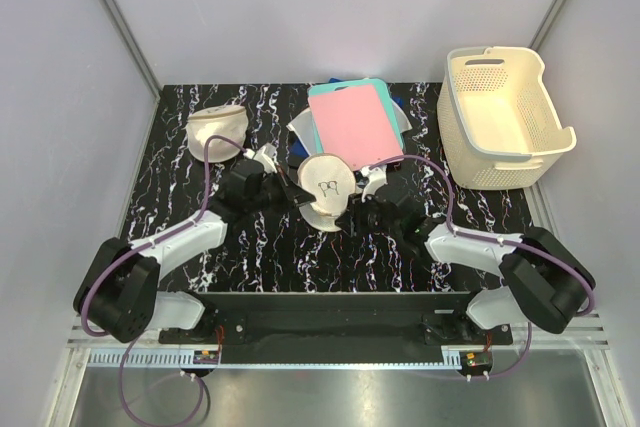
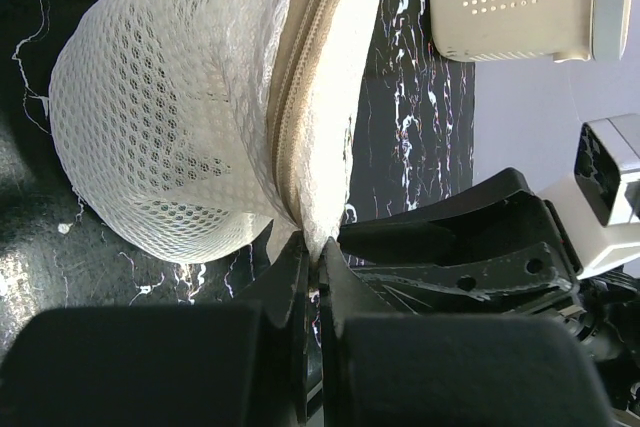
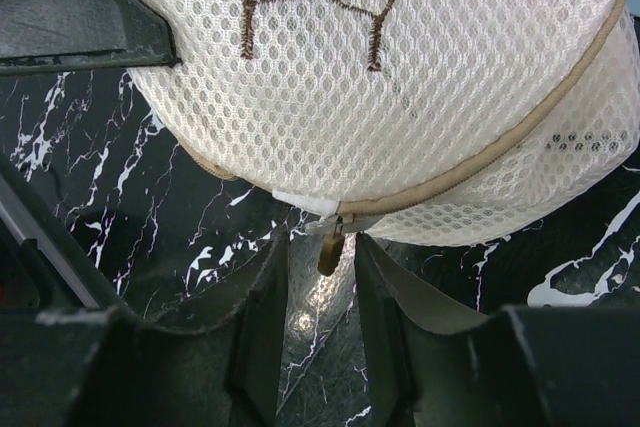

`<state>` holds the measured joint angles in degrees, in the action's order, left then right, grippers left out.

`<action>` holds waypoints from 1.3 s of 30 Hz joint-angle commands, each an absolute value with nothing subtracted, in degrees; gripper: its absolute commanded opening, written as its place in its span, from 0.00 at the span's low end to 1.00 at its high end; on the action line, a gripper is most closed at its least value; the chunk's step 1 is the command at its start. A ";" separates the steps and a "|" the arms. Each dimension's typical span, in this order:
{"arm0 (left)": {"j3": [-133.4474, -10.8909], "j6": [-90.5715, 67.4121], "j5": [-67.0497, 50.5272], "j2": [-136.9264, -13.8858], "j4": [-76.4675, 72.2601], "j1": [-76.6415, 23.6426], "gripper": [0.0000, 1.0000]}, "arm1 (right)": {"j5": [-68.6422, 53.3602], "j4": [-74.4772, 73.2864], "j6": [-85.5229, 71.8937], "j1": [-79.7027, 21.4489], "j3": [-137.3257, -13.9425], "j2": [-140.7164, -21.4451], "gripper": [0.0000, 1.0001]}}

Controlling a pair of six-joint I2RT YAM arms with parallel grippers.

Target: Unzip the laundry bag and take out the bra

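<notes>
Zipper pull (image 3: 329, 252) hangs straight down from the rim of the laundry bag (image 1: 327, 185), right in the gap between the fingers of the right hand (image 3: 320, 269).

- Right hand: jaws part-open, one finger on each side of the pull, a sliver of gap on both sides; nothing gripped yet.
- Left hand (image 2: 314, 247): clamped shut on the bag's rim seam on the opposite side, anchoring it.
- Bag is held up off the desk (image 1: 260, 257) between the two hands, squiggle face turned toward the right hand.
- Zipper track (image 3: 500, 142) curves away up and to the right of the right hand; judged direction of pull.
- Bra: not visible, presumably inside.
</notes>
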<state>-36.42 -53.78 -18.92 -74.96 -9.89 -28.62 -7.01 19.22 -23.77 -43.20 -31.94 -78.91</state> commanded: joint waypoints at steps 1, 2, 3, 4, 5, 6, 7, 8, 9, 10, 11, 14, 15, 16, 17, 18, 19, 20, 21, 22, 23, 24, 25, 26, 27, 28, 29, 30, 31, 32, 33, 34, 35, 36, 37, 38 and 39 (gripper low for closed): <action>-39.02 -52.73 -17.93 -72.86 -11.43 -28.39 0.00 | -6.15 19.16 -21.97 -43.86 -34.98 -80.07 0.40; -39.02 -52.56 -18.02 -72.86 -11.34 -28.30 0.00 | -6.15 19.16 -21.89 -43.86 -34.98 -80.24 0.38; -39.02 -52.56 -18.02 -72.77 -11.16 -28.30 0.00 | -6.07 19.25 -21.80 -43.86 -35.07 -80.24 0.36; -39.20 -52.47 -18.10 -72.77 -11.08 -28.30 0.00 | -6.06 19.34 -21.80 -43.86 -35.16 -80.16 0.33; -39.20 -52.30 -17.93 -72.69 -10.90 -28.30 0.00 | -5.98 19.25 -21.71 -43.86 -35.16 -80.07 0.27; -39.20 -52.21 -17.84 -72.69 -10.81 -28.30 0.00 | -5.89 19.16 -21.62 -43.86 -35.33 -79.98 0.23; -39.37 -52.21 -17.84 -72.77 -10.81 -28.30 0.00 | -5.89 18.90 -21.53 -43.86 -35.33 -80.07 0.19; -39.46 -52.03 -18.02 -72.77 -10.64 -28.30 0.00 | -5.80 18.46 -21.36 -43.94 -35.51 -79.98 0.11; -39.55 -51.86 -18.10 -72.86 -10.55 -28.21 0.00 | -5.63 18.28 -21.27 -43.86 -35.51 -80.07 0.07; -39.81 -51.59 -18.11 -72.95 -10.29 -28.21 0.00 | -5.54 18.19 -21.27 -43.86 -35.51 -80.07 0.04; -39.99 -51.16 -18.19 -72.95 -9.76 -28.21 0.00 | -5.45 18.02 -21.10 -43.86 -35.59 -79.98 0.00; -40.60 -49.93 -18.45 -73.21 -8.71 -27.69 0.00 | -5.27 17.75 -20.74 -43.86 -35.33 -79.98 0.00; -40.78 -49.49 -18.63 -73.30 -8.35 -27.25 0.00 | -5.10 17.58 -20.66 -43.86 -35.33 -79.98 0.00; -41.13 -49.13 -18.81 -73.47 -8.00 -27.07 0.00 | -4.92 17.49 -20.65 -43.94 -35.33 -79.98 0.00; -41.48 -48.17 -19.33 -73.65 -7.30 -26.81 0.00 | -4.66 17.14 -20.39 -43.86 -35.33 -79.81 0.00; -41.57 -47.73 -19.68 -73.83 -7.03 -26.20 0.00 | -4.05 16.88 -20.30 -43.94 -35.42 -79.80 0.00; -42.01 -47.38 -20.21 -74.18 -6.68 -25.76 0.00 | -3.69 16.53 -20.13 -43.86 -35.42 -79.63 0.00; -42.19 -46.50 -21.26 -74.35 -6.07 -24.88 0.00 | -2.82 16.00 -19.95 -43.94 -35.51 -79.37 0.00; -42.36 -46.15 -21.79 -74.70 -5.80 -24.44 0.00 | -2.46 15.74 -19.78 -43.86 -35.51 -79.19 0.00; -42.54 -45.79 -22.32 -74.88 -5.63 -24.00 0.00 | -2.03 15.38 -19.51 -43.86 -35.51 -79.10 0.00; -42.63 -44.92 -23.37 -74.88 -5.02 -23.12 0.00 | -1.15 14.77 -18.90 -43.86 -35.59 -78.84 0.00; -42.80 -44.48 -23.81 -75.06 -4.66 -22.77 0.00 | -0.62 14.50 -18.72 -43.86 -35.60 -78.58 0.00; -42.89 -44.04 -24.17 -75.06 -4.31 -22.42 0.00 | -0.35 14.15 -18.55 -43.94 -35.51 -78.40 0.00; -43.15 -42.90 -25.04 -75.15 -3.44 -21.72 0.00 | 0.26 13.72 -18.11 -43.86 -35.51 -78.31 0.00; -43.42 -42.28 -25.40 -75.06 -2.91 -21.45 0.00 | 1.31 13.45 -17.84 -43.86 -35.51 -78.31 0.00; -43.85 -41.58 -25.66 -75.15 -2.29 -21.18 0.00 | 1.58 13.19 -17.67 -43.86 -35.51 -78.22 0.00; -44.12 -40.27 -26.01 -75.06 -0.89 -20.75 0.00 | 2.28 12.75 -17.32 -43.86 -35.59 -78.14 0.00; -44.56 -39.56 -26.02 -74.80 -0.27 -20.48 0.00 | 2.63 12.57 -17.14 -43.86 -35.68 -78.13 0.00; -44.65 -38.85 -26.10 -74.62 -0.18 -20.30 0.00 | 2.90 12.31 -16.96 -43.86 -35.68 -78.05 0.00; -44.82 -37.72 -26.10 -74.53 1.65 -19.87 0.00 | 3.60 11.96 -16.79 -43.86 -35.77 -77.96 0.00; -45.09 -37.10 -26.10 -74.10 2.19 -19.60 0.00 | 3.86 11.87 -16.70 -43.86 -35.77 -77.96 0.00; -45.26 -36.57 -26.19 -74.09 2.81 -19.34 0.00 | 4.13 11.78 -16.61 -43.86 -35.86 -77.87 0.00; -45.35 -35.43 -26.19 -74.00 3.94 -19.07 0.00 | 4.48 11.60 -16.52 -43.86 -35.77 -77.70 0.00; -45.79 -34.98 -26.19 -74.00 4.39 -18.90 0.00 | 4.48 11.60 -16.44 -43.86 -35.86 -77.61 0.00; -45.96 -34.55 -26.19 -74.09 5.00 -18.72 0.00 | 4.66 11.51 -16.44 -43.86 -35.77 -77.43 0.00; -46.23 -33.76 -26.37 -74.18 5.36 -18.63 0.00 | 4.66 11.43 -16.44 -43.86 -35.77 -77.43 0.00; -46.49 -33.58 -26.45 -74.44 5.45 -18.55 0.00 | 4.83 11.34 -16.35 -43.86 -35.77 -77.26 0.00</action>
